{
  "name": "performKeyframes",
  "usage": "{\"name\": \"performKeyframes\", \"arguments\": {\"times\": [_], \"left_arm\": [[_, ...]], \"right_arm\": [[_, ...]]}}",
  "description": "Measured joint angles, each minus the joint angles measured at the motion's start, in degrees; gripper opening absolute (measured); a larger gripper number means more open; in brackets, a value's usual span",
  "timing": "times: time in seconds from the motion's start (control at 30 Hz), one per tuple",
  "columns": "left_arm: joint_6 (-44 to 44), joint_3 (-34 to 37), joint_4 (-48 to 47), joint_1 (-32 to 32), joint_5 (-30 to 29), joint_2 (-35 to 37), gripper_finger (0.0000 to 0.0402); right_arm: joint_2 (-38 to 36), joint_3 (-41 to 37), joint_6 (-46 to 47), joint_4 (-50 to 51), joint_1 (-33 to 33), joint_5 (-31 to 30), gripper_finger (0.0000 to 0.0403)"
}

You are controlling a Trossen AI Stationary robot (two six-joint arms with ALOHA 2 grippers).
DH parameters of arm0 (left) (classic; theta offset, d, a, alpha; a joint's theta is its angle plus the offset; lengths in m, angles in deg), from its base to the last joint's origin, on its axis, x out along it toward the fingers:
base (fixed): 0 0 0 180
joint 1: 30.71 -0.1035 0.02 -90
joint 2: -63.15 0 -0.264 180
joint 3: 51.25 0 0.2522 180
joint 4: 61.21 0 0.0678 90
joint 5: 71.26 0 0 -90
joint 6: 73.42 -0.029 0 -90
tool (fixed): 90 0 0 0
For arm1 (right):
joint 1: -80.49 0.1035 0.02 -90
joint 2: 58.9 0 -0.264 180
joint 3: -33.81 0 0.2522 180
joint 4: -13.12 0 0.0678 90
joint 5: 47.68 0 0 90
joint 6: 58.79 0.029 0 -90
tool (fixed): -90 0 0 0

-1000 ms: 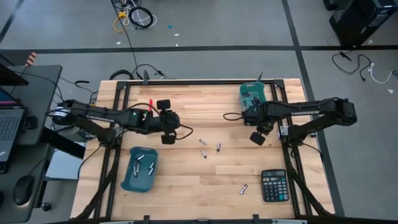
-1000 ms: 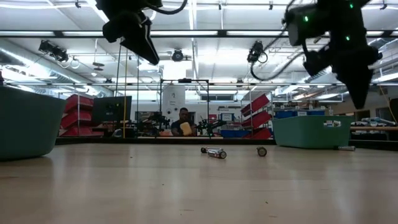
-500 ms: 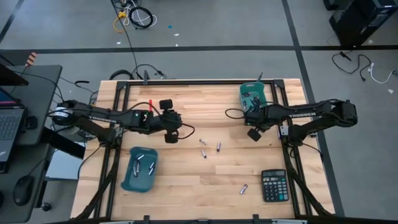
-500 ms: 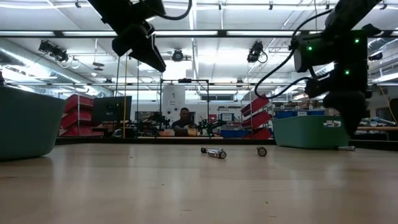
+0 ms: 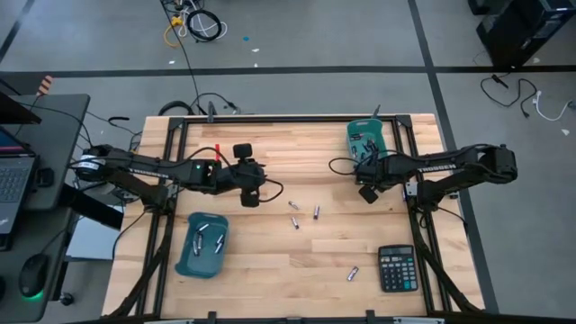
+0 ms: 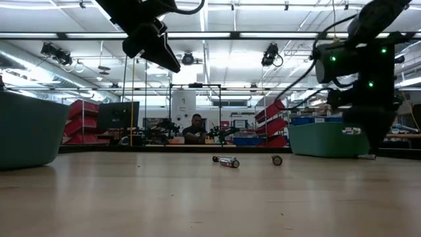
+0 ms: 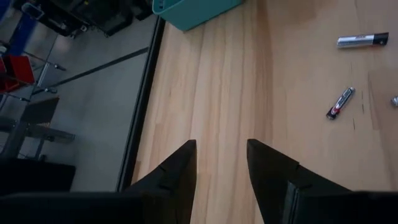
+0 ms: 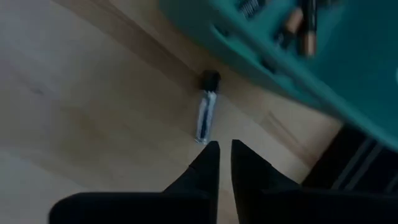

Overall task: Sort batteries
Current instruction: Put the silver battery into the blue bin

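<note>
Hovering, left tool (image 5: 251,200): sitting above the surface (image 5: 270,270) left of centre, fingers (image 7: 180,168) standing apart, gripping nothing.
Right tool (image 5: 367,193): hanging just beside the far-right teal bin (image 5: 366,137), fingers (image 8: 208,158) showing only a narrow gap, nothing between them.
Batteries, loose: one (image 8: 206,117) lying on the wood beside that bin; several (image 5: 294,220) lying mid-surface; one (image 5: 354,273) lying near the calculator (image 5: 397,268).
Batteries, sorted: some (image 5: 207,236) lying in the near-left teal bin (image 5: 186,261).
</note>
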Motion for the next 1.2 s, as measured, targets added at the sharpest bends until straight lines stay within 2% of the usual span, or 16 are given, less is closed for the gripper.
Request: {"name": "performKeyframes", "arguments": {"times": [0.33, 0.6, 0.97, 1.1, 1.2], "left_arm": [[-0.39, 0.00, 0.96, 0.00, 0.00, 0.00, 0.0142], [-0.44, 0.00, 2.11, 0.00, -0.02, 0.00, 0.0142], [-0.29, 0.00, 2.11, -0.61, -0.02, 0.02, 0.0142], [-0.22, 0.00, 2.11, -0.90, -0.02, 0.02, 0.0142], [-0.14, 0.00, 2.11, -0.90, -0.02, 0.02, 0.0142]], "right_arm": [[0.02, -1.06, 1.36, -1.63, 0.00, 0.38, 0.0109], [0.02, -3.15, 0.11, -11.12, 0.00, 0.37, 0.0144], [-0.17, -6.43, 0.16, -15.38, -1.18, 0.09, 0.0134], [-0.14, -6.45, 0.10, -15.99, -1.18, 0.15, 0.0115], [-0.12, -6.52, 0.10, -16.37, -1.18, 0.91, 0.0086]]}}
